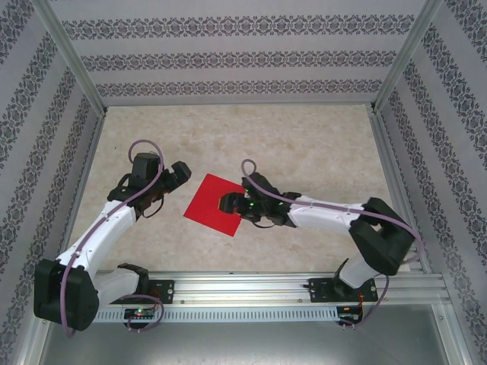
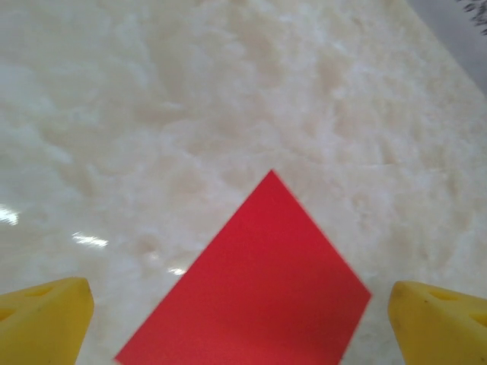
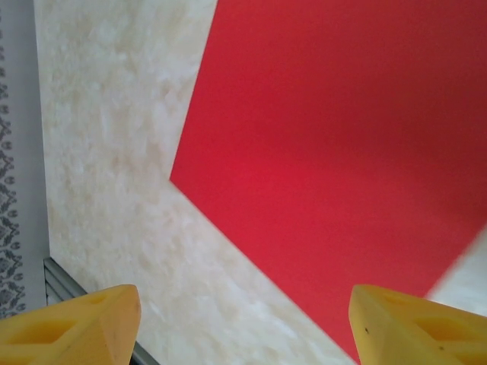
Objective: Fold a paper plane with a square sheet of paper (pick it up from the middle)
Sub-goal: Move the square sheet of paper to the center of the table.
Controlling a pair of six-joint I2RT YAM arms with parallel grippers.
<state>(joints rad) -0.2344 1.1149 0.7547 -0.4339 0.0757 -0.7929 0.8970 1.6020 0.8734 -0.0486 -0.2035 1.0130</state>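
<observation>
lying flat and unfolded on the pale marbled table [image 1: 304,144], the square sheet of paper [image 1: 205,207] sits turned like a diamond between the two arms. the right gripper [image 1: 227,203] is over the sheet's right side, its yellow fingers [image 3: 72,323] spread apart with nothing between them; whether they touch the paper i cannot tell. the left gripper [image 1: 185,172] stands just beside the sheet's upper-left edge, jaws wide and empty, pointing toward the red paper.
</observation>
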